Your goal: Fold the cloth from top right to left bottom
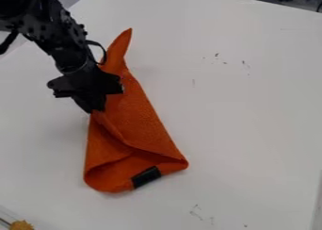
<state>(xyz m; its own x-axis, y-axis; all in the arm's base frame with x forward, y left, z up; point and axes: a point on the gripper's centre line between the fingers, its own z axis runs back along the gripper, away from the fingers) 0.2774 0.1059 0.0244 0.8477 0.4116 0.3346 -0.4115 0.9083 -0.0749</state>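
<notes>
At the near edge, between 7 and 8 o'clock, sits a small yellow-brown lump (pixel 22 225). Faint marks (pixel 197 212) dot the white table (pixel 252 125) toward 5 to 6 o'clock. The orange cloth (pixel 141 116) runs from a rounded near end at 7 o'clock to a narrow point between 11 and 12. A black patch (pixel 146 176) lies on its near edge around 6 o'clock, beside an open fold; a flap slants above the opening. At 9 o'clock the gripper (pixel 94 110) points down at the cloth's left side, touching it; whether its jaws are spread or pinching cloth, I cannot tell. The black arm (pixel 60 38) enters from 10 to 11 o'clock. More specks (pixel 217 55) lie toward 1 o'clock.
</notes>
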